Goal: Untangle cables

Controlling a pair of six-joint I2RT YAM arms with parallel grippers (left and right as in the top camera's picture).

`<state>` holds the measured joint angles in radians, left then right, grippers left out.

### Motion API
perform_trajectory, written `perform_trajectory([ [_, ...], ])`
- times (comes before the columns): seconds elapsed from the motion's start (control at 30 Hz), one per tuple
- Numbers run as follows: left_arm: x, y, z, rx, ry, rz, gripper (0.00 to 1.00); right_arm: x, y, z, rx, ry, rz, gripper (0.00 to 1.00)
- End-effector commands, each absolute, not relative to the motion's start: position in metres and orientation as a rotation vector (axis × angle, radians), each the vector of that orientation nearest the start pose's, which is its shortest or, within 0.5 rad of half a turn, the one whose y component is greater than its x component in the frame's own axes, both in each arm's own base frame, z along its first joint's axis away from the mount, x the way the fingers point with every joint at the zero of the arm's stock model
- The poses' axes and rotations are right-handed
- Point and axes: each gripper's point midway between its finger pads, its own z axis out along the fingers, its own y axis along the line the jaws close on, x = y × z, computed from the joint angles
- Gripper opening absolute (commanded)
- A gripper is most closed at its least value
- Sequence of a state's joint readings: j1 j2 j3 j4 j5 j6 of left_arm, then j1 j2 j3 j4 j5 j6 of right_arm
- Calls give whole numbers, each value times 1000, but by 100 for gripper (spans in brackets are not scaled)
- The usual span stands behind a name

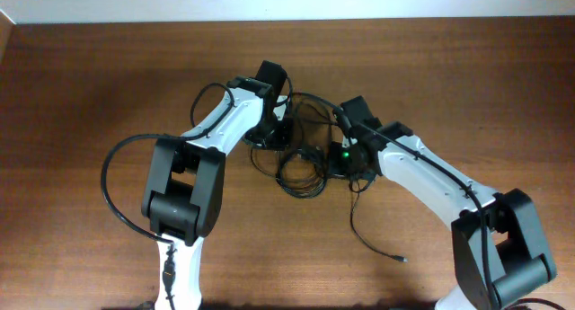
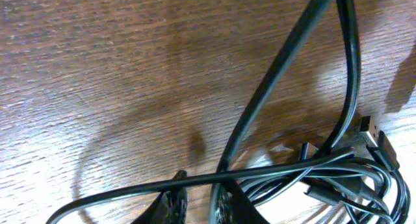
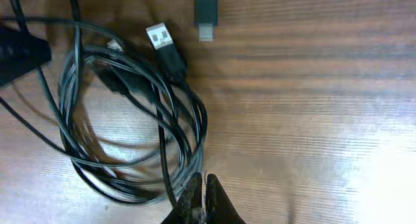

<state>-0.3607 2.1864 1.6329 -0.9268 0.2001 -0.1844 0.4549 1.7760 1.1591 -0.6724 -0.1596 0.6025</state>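
Observation:
The cables (image 1: 301, 166) lie as a tangle of thin black loops on the table between my two arms. My left gripper (image 1: 274, 135) sits at the tangle's upper left. In the left wrist view the left gripper (image 2: 200, 191) is slightly open, bare wood showing in the gap, and one cable (image 2: 130, 193) runs across both fingertips. My right gripper (image 1: 346, 157) is at the tangle's right side. In the right wrist view the right gripper (image 3: 203, 182) is shut, its tips against the right edge of the coil (image 3: 130, 120). Whether a strand is pinched there cannot be seen.
A USB plug (image 3: 160, 37) and a second plug end (image 3: 206, 13) lie beyond the coil. Another plug (image 2: 377, 136) rests among strands at the left wrist view's right. One loose cable tail (image 1: 400, 257) trails toward the front right on the wooden table (image 1: 90, 94).

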Motion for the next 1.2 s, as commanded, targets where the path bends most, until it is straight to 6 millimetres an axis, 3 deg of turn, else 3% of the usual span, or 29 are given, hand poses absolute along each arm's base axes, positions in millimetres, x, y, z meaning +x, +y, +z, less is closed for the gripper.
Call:
perform_trajectory([
  [0.0,403,-185,20,276,3042,-326,18,349,180,47,206,2834,312,12],
  [0.13,403,-185,20,276,3042,-326,20,370,186,55,203,2739,339,21],
  [0.3,403,-185,20,276,3041,-326,21,345,186,32,192,2819,380,40],
  [0.43,403,-185,20,276,3041,-327,22,330,196,2,160,2805,524,43],
  [0.53,403,-185,20,276,3041,-327,24,328,213,-7,119,2776,675,44],
  [0.6,403,-185,20,276,3041,-327,26,329,220,-21,107,2790,718,40],
  [0.67,403,-185,20,276,3041,-326,26,323,217,-40,120,2835,695,17],
  [0.7,403,-185,20,276,3042,-326,25,324,216,-41,123,2835,694,11],
  [0.77,402,-185,20,276,3043,-329,16,328,218,-31,116,2809,707,9],
  [0.87,401,-190,22,280,3045,-378,15,330,219,-11,27,2765,711,4],
  [0.93,403,-185,27,270,3048,-379,7,332,220,9,-65,2715,710,4],
  [1.0,401,-192,45,323,3029,-581,8,332,216,36,-122,2662,707,4],
  [1.07,391,-216,69,592,2882,-946,31,333,212,44,-111,2652,707,4],
  [1.1,387,-222,75,659,2832,-1032,51,332,211,42,-109,2662,703,4],
  [1.13,384,-225,79,702,2799,-1080,91,329,210,39,-106,2676,697,4],
  [1.17,384,-225,78,704,2799,-1077,99,329,210,39,-106,2678,696,4],
])
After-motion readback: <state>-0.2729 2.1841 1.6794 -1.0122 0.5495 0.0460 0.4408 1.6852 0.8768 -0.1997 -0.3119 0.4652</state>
